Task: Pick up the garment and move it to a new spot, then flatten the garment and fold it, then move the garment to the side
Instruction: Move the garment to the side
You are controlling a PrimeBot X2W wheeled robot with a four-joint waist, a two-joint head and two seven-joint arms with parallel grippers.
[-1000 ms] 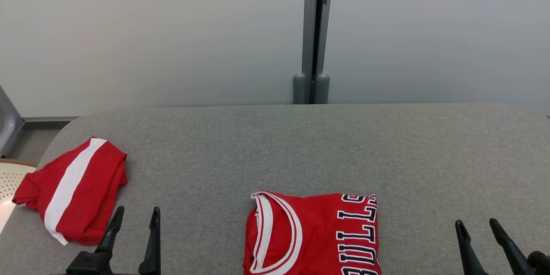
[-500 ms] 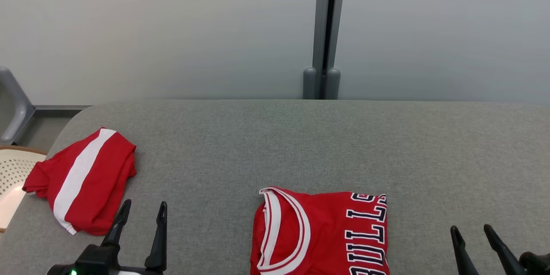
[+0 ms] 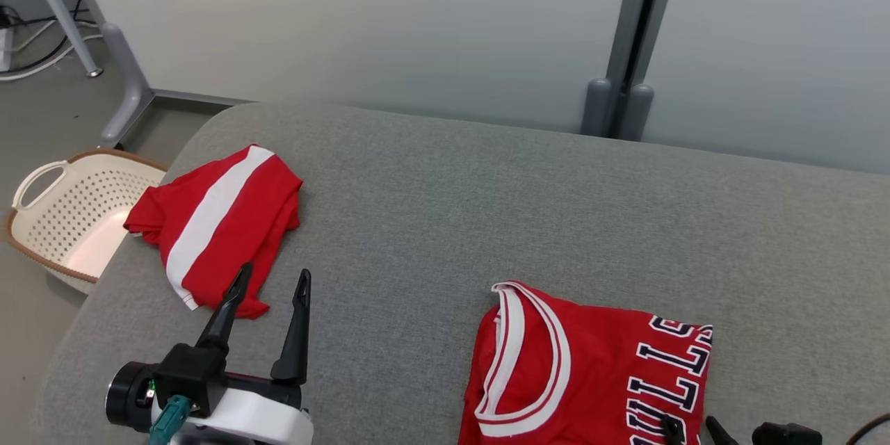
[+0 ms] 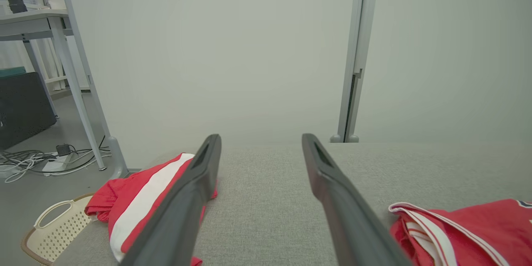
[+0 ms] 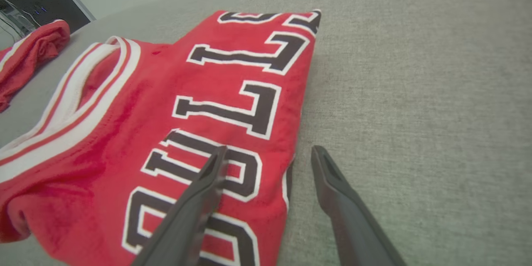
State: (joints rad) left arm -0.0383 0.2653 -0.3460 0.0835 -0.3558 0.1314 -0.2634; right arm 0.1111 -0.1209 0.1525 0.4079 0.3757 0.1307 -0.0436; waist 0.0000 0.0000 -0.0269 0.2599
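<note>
Jersey (image 3: 598,361), folded, on counter (image 3: 445,208). Right fingers (image 5: 197,208) parted, straddling its edge; left fingers (image 3: 295,323) parted, empty. Risk: pinching one layer unfolds it during the move.

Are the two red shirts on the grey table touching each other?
Apart. The head view shows a wide stretch of bare grey surface between the striped red shirt on the robot's left and the lettered red jersey in front of it.
</note>
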